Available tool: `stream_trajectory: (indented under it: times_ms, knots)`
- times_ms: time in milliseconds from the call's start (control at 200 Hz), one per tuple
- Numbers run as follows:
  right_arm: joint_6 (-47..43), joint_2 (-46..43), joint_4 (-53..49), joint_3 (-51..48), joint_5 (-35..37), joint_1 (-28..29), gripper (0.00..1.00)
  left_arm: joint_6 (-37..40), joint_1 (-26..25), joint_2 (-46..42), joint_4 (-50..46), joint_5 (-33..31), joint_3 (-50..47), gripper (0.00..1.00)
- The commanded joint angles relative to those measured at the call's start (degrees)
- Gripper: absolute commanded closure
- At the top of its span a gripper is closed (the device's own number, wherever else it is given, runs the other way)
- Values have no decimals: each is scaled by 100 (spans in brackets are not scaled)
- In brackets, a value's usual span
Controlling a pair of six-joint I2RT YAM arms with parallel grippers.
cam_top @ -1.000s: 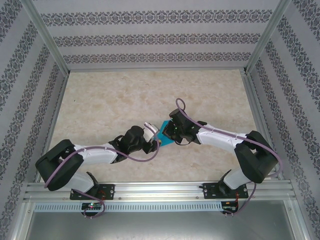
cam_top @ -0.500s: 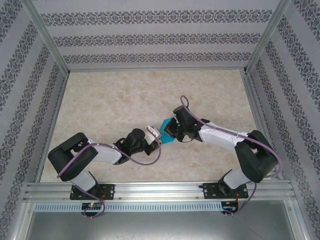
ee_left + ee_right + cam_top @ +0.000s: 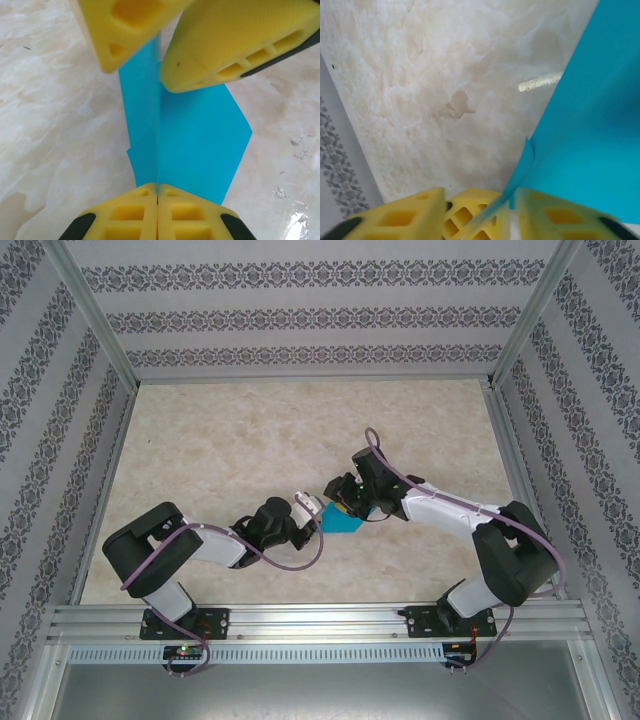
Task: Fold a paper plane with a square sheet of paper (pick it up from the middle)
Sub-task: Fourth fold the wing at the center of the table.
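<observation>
The left gripper (image 3: 157, 189) is pinching the paper (image 3: 200, 135), probably limp and tearable, at its crease.

paper (image 3: 200, 135) – thin, matt teal, smooth, one sharp crease. finger pads (image 3: 190, 220) – yellow plastic, matt, slightly grainy. table (image 3: 60, 125) marble-look, kinda glossy, glare spots. frame rails (image 3: 300, 618) brushed metal. walls (image 3: 300, 320) printed, matt.

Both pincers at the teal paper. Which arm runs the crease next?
Right, likely. The left pincer is shut squarely on the fold of the thin teal-blue paper sheet; the right pincer is opening.
</observation>
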Motion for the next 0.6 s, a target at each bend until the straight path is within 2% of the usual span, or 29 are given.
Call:
stream_trajectory:
  times_ms: [0, 170, 295, 365, 525, 594]
  knots:
    - [-888, -508, -148, -61, 154, -156, 49, -323, -57, 25, 11, 170, 136, 94]
    - [-1413, -1221, -65, -728, 348, -310, 46, -826, -66, 28, -390, 245, 231, 95]
    - [-1356, -1518, -67, -1197, 402, -310, 48, -1103, -165, 55, -714, -97, 351, 96]
    - [-1273, -1490, -174, -1354, 521, -311, 54, -1201, -197, 70, -797, -206, 378, 96]
    - [-1224, -941, -211, -1265, 606, -318, 75, -1266, -249, 149, -971, -187, 511, 97]
    - [-1264, -686, -167, -1173, 675, -327, 79, -1292, -268, 182, -1053, -173, 560, 97]
